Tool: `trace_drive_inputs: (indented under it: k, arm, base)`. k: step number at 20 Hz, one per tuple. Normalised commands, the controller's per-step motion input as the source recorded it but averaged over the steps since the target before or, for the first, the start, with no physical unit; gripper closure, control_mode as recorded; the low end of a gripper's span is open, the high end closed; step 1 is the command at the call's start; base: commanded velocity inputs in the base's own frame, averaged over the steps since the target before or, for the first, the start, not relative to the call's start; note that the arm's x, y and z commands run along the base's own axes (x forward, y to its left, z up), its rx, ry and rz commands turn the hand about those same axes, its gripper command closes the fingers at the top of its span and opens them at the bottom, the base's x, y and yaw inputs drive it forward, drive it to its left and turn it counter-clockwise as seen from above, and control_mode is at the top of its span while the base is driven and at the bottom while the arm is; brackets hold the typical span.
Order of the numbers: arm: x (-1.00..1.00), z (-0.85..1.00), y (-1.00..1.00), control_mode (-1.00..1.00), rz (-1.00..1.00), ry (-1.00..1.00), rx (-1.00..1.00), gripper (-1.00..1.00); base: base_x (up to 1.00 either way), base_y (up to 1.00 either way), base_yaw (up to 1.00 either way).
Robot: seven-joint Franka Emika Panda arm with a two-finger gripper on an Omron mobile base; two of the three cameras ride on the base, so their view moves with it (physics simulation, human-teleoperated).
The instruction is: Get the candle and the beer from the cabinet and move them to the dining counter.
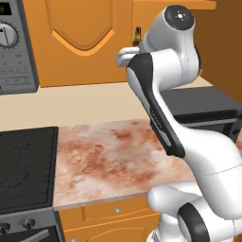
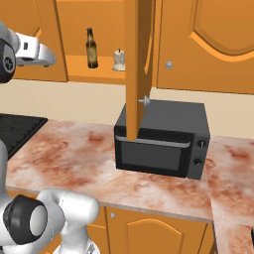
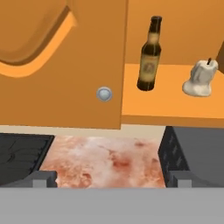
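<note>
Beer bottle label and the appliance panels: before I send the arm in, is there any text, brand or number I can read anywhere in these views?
Nothing reads clearly.
Tan label on the slim brown glass beer bottle: too blurred to read.
Green display and button panel on the grey microwave at upper left: characters too small to make out.
Black countertop oven with two knobs: no lettering visible.
Lumpy cream-white candle and orange wooden cabinet door: no markings.
</note>
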Motion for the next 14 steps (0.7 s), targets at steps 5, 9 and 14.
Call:
trace_drive_inputs:
  k: [5, 9, 14]
  arm:
    - [0.32, -0.12, 0.00, -1.00, 0.00, 0.00, 0.00, -1.00]
    - [0.29, -0.18, 0.02, -1.00, 0.00, 0.00, 0.00, -1.00]
    - [0.37, -0.09, 0.03, -1.00, 0.00, -0.03, 0.00, -1.00]
  base:
    - [0.00, 0.00, 0.00]
    - [0.00, 0.00, 0.00]
    - [0.00, 0.00, 0.00]
